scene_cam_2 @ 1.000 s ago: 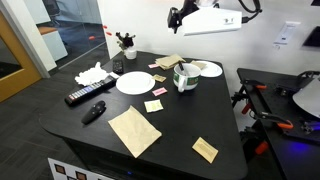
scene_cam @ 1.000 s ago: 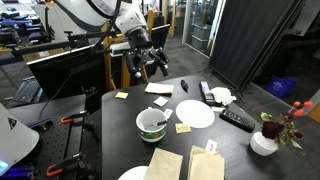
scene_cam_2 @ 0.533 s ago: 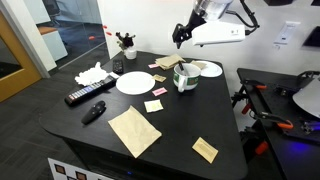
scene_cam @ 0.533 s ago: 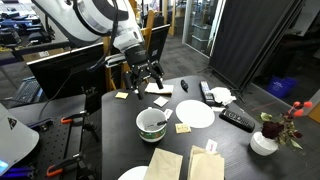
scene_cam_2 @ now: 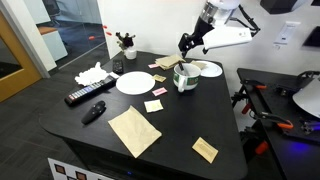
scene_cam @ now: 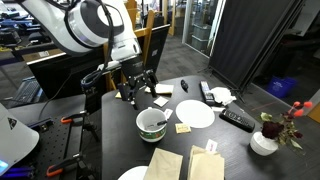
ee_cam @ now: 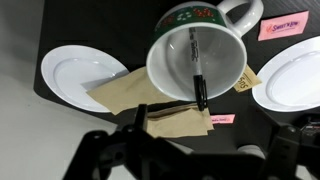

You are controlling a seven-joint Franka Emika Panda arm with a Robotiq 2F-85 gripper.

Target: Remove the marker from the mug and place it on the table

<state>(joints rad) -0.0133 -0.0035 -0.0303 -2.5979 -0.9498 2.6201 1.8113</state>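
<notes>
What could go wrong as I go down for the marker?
The marker leans on the mug rim, so the open pincer may knock the rim and shove the mug. Plates and napkins crowd it, leaving little bare table nearby for the drop.

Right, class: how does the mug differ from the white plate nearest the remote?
The mug is deep, with a handle; the plate is flat, with none. The mug has a green patterned band outside; the plate is plain white. The mug holds the marker; the plate is bare. Both are round, white inside and stand on the dark table.
</notes>
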